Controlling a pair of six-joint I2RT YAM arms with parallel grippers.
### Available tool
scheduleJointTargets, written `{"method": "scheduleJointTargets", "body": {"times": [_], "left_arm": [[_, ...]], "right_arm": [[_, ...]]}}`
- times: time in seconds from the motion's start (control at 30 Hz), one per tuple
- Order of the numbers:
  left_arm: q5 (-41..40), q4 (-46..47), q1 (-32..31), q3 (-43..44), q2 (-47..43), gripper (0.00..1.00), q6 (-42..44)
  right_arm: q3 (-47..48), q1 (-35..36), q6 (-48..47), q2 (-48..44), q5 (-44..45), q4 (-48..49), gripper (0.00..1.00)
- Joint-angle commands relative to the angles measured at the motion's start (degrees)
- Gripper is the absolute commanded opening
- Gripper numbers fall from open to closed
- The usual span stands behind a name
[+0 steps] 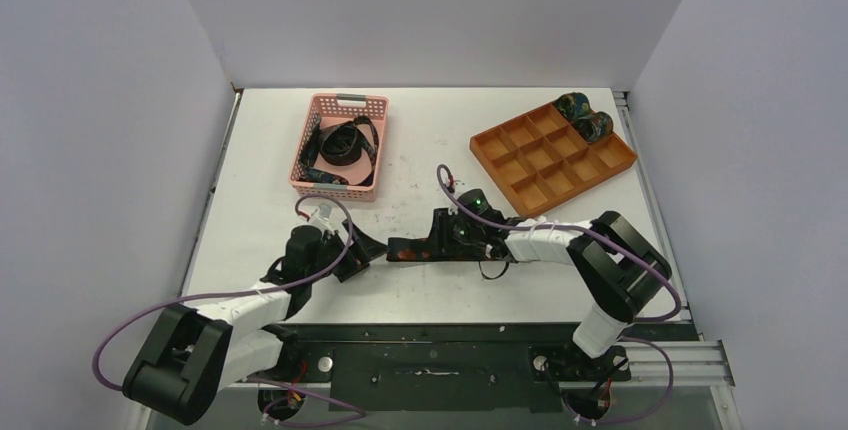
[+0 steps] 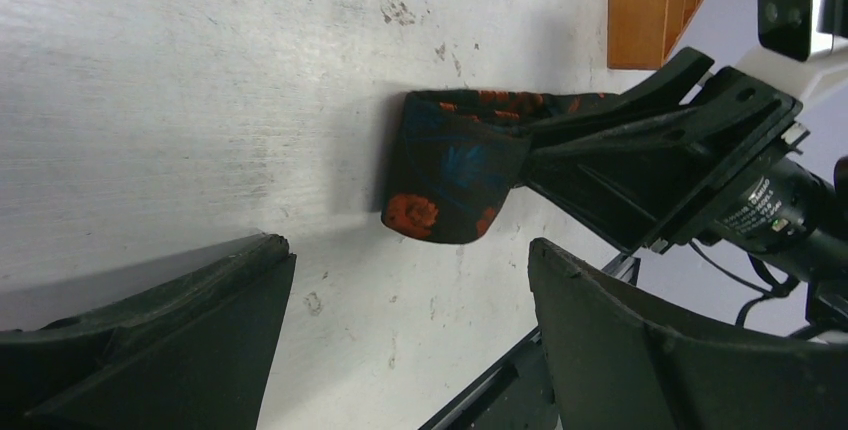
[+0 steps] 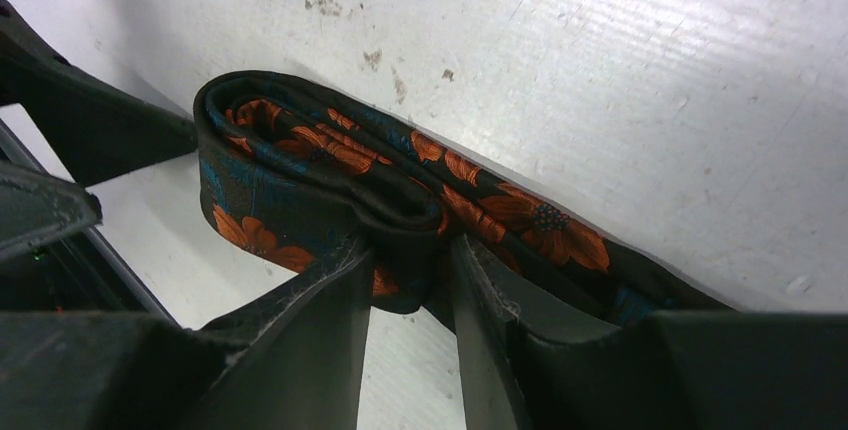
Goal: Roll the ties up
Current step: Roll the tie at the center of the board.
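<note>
right hand pinching the folded orange-flower tie on the table, centre of frame — left hand spread wide, just left of it

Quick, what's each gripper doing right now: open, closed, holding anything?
Left gripper: open, holding nothing.
Right gripper: closed on the folded end of the orange-flowered tie.

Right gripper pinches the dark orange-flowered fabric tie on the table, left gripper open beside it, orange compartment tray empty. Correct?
The orange compartment tray is not empty: the top external view shows two dark rolled ties in its far right corner. Otherwise yes: right gripper pinching the orange-flowered tie, left gripper open beside it.
</note>
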Motion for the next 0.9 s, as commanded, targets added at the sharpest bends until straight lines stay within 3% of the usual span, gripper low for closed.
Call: {"method": "scheduleJointTargets", "body": {"times": [0.0,0.27,0.43,0.67,0.87], "left_arm": [[2.2,4.0,-1.5,2.5,2.8,0.86,1.1],[4.9,5.5,-1.9,6.0,9.3,0.86,1.0],[3.4,-1.9,-1.8,12.1,12.4,0.85,3.6],[7.6,-6.6,-1.8,19.1,19.8,0.73,9.5],[12.9,-1.4,-2.2,18.7,24.7,0.68,9.2]], "right_arm": [[-1.5,-2.1,0.1,2.1,-1.9,3.4,0.35],[-5.6,-4.4,0.9,4.6,-3.3,7.0,0.33],[-7.7,-5.5,1.2,5.4,-4.0,8.9,0.32],[-8.3,-6.2,1.2,7.0,-4.5,9.7,0.31],[-9.0,-6.8,1.8,8.7,-4.8,10.2,0.29]]}}
